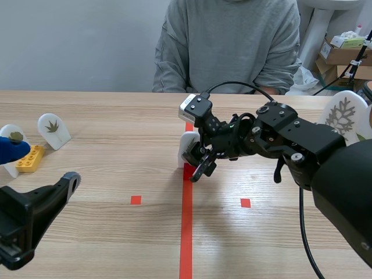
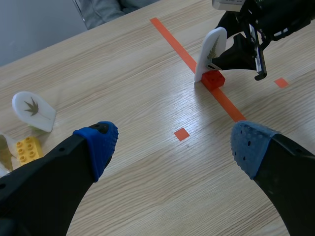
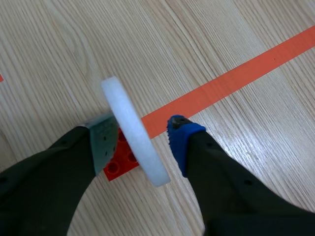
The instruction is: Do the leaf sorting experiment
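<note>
White leaf card [image 3: 130, 125] stands on edge on the red brick [image 3: 120, 164], right between the right gripper [image 3: 142, 136] pads. Narrow gap, and the blue pad isn't quite touching. Left gripper [image 2: 174, 145] gapes wide, well away from the brick.

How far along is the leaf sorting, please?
Early, it seems. One leaf card stands in the red brick on the tape line, the right gripper astride it, blue pad not touching. The left gripper hangs open and empty. A second card by the yellow brick and a third card behind the right arm look unsorted.
</note>
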{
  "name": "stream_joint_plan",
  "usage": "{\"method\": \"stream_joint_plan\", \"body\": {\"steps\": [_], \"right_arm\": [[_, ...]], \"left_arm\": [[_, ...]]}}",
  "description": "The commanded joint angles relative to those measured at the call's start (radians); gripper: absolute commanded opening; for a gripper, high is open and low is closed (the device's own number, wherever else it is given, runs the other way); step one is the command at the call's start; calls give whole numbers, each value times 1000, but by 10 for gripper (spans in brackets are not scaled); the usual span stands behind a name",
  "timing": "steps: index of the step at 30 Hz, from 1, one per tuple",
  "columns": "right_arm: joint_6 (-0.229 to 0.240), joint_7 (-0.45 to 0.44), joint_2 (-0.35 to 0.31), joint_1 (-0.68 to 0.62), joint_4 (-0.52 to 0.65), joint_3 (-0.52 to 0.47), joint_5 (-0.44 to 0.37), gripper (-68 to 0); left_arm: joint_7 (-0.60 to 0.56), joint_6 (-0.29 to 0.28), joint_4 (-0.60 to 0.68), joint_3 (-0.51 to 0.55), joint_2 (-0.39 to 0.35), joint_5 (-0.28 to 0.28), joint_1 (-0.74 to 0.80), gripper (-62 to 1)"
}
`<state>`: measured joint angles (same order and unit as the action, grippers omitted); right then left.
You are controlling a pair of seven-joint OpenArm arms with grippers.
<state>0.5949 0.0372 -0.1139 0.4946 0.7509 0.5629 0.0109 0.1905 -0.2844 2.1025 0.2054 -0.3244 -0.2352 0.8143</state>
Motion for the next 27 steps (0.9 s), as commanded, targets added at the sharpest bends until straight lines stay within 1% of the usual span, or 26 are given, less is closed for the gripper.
{"method": "stream_joint_plan", "body": {"steps": [1,7,10,13,15,16,18,19,20,22,24,27], "right_arm": [[2,-10,-11,17,24,-12,-13,-478],[2,-10,-11,16,24,-12,-13,-580],[3,8,-11,16,24,-12,-13,-640],[3,10,-11,15,25,-12,-14,-643],[3,28,-11,15,33,-12,-20,-643],[3,49,-11,15,41,-12,-29,-644],[2,120,-11,13,64,-13,-71,-656],[-11,159,-13,8,79,-16,-97,-656],[-35,197,-16,-3,102,-20,-126,-656],[-66,249,-30,-38,166,-34,-160,-656],[-92,275,-55,-90,249,-51,-181,-656],[-136,287,-103,-190,391,-85,-200,-656]], "left_arm": [[-11,2,4,-2,0,-7,-3,-112],[-11,2,4,-2,0,-7,-3,-112],[-11,2,4,-2,0,-7,-3,-112],[-11,2,4,-2,0,-7,-3,-112],[-11,2,4,-2,0,-7,-3,-112],[-11,2,4,-2,0,-7,-3,-112],[-11,2,4,-2,0,-7,-3,-112],[-11,2,4,-2,0,-7,-3,-112],[-11,2,4,-2,0,-7,-3,-112],[-11,2,4,-2,0,-7,-3,-112],[-10,2,4,-2,0,-7,-3,-112],[-10,2,4,-2,0,-7,-3,-112]]}}
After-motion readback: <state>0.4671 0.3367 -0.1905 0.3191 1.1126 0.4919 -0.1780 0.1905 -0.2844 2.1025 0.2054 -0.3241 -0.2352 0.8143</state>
